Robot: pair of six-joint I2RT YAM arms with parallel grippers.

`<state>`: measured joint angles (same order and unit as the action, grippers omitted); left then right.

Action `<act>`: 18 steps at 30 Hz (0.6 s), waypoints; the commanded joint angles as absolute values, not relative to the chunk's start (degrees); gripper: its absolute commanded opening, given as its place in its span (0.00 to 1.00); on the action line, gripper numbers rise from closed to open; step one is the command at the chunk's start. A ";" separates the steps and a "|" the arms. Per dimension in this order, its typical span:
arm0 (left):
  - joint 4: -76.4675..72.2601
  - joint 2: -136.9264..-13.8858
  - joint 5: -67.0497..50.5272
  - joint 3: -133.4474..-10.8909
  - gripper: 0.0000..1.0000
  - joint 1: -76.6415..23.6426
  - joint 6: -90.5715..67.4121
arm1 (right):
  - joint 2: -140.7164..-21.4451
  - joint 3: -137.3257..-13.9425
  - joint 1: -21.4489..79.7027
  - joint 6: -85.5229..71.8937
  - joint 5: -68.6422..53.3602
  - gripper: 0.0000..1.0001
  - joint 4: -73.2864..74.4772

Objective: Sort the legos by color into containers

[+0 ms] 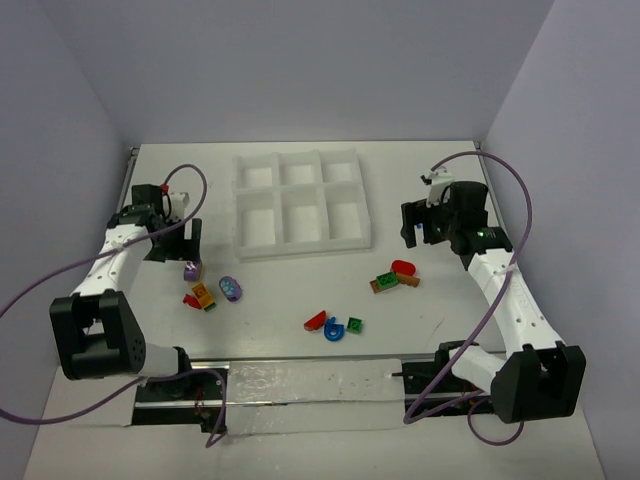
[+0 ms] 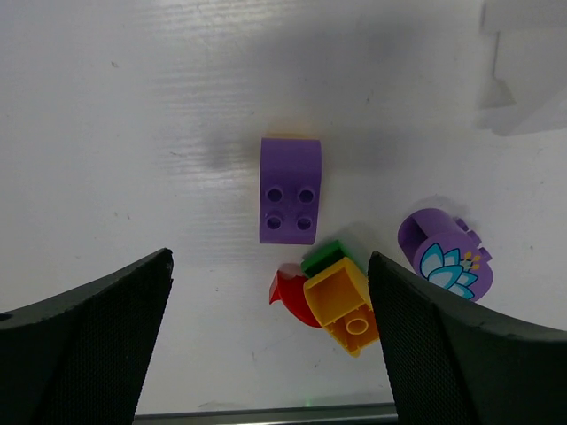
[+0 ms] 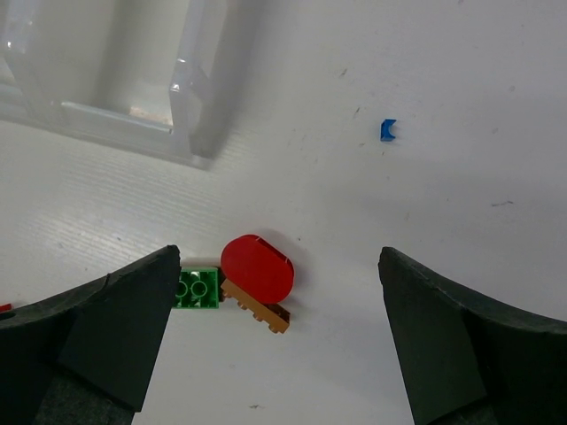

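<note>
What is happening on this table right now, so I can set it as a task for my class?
Two robot arms are sorting legos by color into a white six-compartment tray, and no piece shows in it yet. The left arm's fingers are spread open above a purple brick, which lies beside a red, green and orange cluster. The right arm's fingers are open above a red rounded piece. Neither arm holds anything.

Bright, even light overhead; counter (image 1: 450, 180) shadows soft. Glare on the rail (image 1: 300, 385) at 6 o'clock; wrist-view fingers (image 2: 80, 345) sharp.
</note>
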<state>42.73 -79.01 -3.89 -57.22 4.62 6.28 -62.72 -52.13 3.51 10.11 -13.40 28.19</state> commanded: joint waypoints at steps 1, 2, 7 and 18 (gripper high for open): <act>46.00 -80.92 -2.76 -59.80 0.95 4.83 5.70 | -64.03 -55.21 3.87 10.11 -14.59 1.00 27.82; 45.92 -81.45 -2.68 -59.77 0.94 4.83 5.58 | -64.17 -55.33 3.87 10.11 -14.54 1.00 27.91; 44.69 -84.65 -1.65 -59.23 0.91 4.75 4.65 | -64.53 -55.10 3.87 10.37 -14.59 1.00 27.59; 40.71 -89.54 -0.31 -58.45 0.79 3.13 3.65 | -66.26 -54.40 3.87 10.28 -14.33 1.00 26.81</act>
<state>43.50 -88.43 -1.02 -57.25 4.00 4.73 -65.56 -52.51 3.51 10.13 -13.90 28.31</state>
